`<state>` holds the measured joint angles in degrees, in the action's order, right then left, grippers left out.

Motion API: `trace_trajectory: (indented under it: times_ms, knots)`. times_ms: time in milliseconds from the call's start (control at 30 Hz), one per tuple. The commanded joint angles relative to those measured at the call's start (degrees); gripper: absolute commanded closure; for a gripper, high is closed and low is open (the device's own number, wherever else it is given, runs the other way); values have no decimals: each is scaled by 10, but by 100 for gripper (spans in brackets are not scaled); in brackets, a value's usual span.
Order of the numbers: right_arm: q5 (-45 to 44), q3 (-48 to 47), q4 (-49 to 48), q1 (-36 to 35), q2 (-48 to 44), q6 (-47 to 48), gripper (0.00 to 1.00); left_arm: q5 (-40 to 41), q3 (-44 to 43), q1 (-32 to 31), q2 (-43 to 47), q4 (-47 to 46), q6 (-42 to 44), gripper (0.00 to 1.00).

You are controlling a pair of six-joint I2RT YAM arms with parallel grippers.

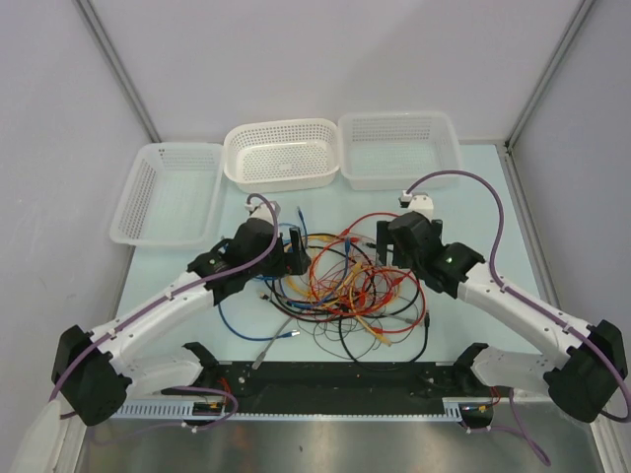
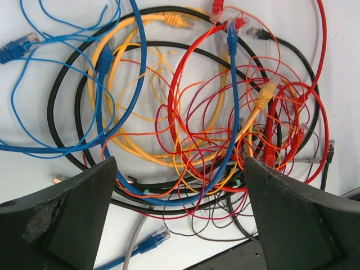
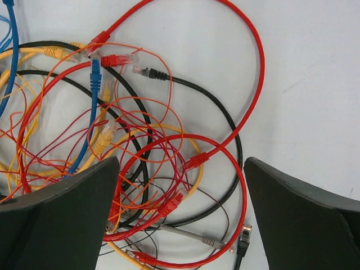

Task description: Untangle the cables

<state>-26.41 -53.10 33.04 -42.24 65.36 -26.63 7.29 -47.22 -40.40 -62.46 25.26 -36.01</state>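
The left gripper (image 1: 292, 252) stands with its jaws spread wide, and so does the right gripper (image 1: 387, 246). In each wrist view the two dark fingers (image 2: 73, 219) frame the heap below and clasp none of it. Neither one touches a strand.

The cables (image 1: 355, 286) lie in one loose knot at the middle of the table (image 1: 513, 217). The left gripper sits at the knot's 9 o'clock edge and the right gripper at about 2 o'clock.

From the left wrist, between the fingertips of the left gripper (image 2: 179, 163), a thick blue cable (image 2: 138, 84) sweeps down from 12 o'clock. It crosses a black cable (image 2: 56, 95) and a yellow cable (image 2: 169, 19) whose plug points toward 1 o'clock. Thin red and orange strands crowd the 3 o'clock side.

From the right wrist, above the right gripper (image 3: 181, 162), a red cable (image 3: 253, 67) arcs from 12 round to 4 o'clock. A grey cable (image 3: 185, 233) lies at 6 o'clock (its plug end just beside a small black one).

Beyond the knot, three white baskets line the far edge: one (image 1: 168, 192) at 10 o'clock, one (image 1: 283, 155) at 11, and one (image 1: 399, 148) at 1. They stand side by side, well apart from the cables.
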Motion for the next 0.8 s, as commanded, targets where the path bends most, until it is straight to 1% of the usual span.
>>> trace_trajectory:
  times_ms: [0, 200, 300, 400, 467, 500, 533, 600, 633, 767]
  knots:
    - [64, 20, -36, 9, 6, 25, 0, -17, 19, -4, 15, -35, -4, 0]
    - [125, 64, -89, 9, 33, 23, 15, -44, 25, -4, 5, -45, -9, 0]
    - [131, 84, -113, 4, 37, 28, 22, -49, 32, -4, 2, -48, -13, 0]
    - [128, 92, -125, 8, 47, 26, 36, -51, 39, -5, 0, -50, -16, 1]
    - [123, 92, -129, 11, 64, 24, 40, -54, 41, -5, -2, -53, -20, 0]
    - [123, 92, -133, 15, 70, 22, 45, -54, 41, -4, -6, -53, -20, 0]
    - [124, 92, -138, 15, 81, 21, 47, -55, 40, -4, -7, -53, -20, 0]
    - [124, 92, -146, 19, 94, 20, 50, -53, 39, -5, -9, -51, -23, 0]
    - [127, 92, -151, 21, 101, 18, 54, -51, 38, -4, -10, -50, -25, 0]
    - [128, 92, -158, 25, 136, 14, 54, -50, 40, -4, -7, -44, -23, 1]
